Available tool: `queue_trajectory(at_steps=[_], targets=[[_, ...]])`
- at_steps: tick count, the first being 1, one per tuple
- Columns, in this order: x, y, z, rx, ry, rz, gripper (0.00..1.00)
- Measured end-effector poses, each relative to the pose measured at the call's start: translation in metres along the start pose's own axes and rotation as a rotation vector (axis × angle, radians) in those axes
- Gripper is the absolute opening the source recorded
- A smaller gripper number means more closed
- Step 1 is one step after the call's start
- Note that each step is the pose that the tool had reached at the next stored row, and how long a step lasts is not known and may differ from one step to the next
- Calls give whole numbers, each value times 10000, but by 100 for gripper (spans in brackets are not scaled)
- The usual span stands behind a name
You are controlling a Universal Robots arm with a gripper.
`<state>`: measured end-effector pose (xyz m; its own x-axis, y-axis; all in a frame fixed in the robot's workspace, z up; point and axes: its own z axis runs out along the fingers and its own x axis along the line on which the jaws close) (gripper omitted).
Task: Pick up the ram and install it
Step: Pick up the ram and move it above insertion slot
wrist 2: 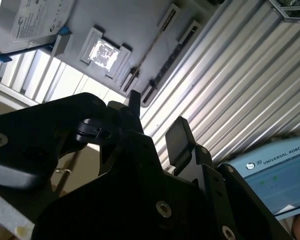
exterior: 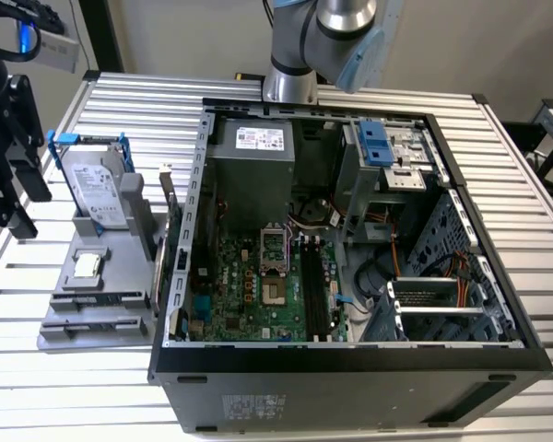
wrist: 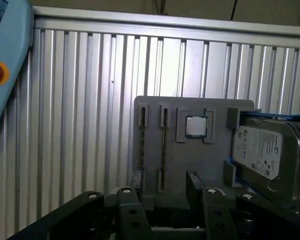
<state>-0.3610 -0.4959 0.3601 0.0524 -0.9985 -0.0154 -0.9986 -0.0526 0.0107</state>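
Note:
The ram [wrist: 163, 150] is a long thin dark strip standing on edge in a slot of the grey holder [wrist: 215, 160]; in the second wrist view the ram [wrist 2: 151, 47] is a thin line on that holder. My gripper [wrist: 160, 185] hovers above the holder, open, its two black fingers either side of the ram's line with nothing between them. In the second wrist view the gripper [wrist 2: 156, 110] shows the same gap. At the exterior view's left, the gripper [exterior: 18, 184] hangs beside the holder [exterior: 120, 267]. The motherboard's black slots [exterior: 313, 285] lie inside the open computer case [exterior: 350, 368].
A silver hard drive [exterior: 97, 189] in a blue frame stands at the holder's far end, with a small square silver chip [exterior: 86, 265] in front of it. The arm's base [exterior: 290, 83] stands behind the case. A teach pendant [wrist: 5, 60] lies on the ribbed metal table [exterior: 535, 184].

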Motion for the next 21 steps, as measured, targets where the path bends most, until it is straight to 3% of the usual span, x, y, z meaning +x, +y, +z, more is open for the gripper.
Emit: queue_trajectory(at_steps=[21], targets=[[3,-3,287,17,0,7,100]])
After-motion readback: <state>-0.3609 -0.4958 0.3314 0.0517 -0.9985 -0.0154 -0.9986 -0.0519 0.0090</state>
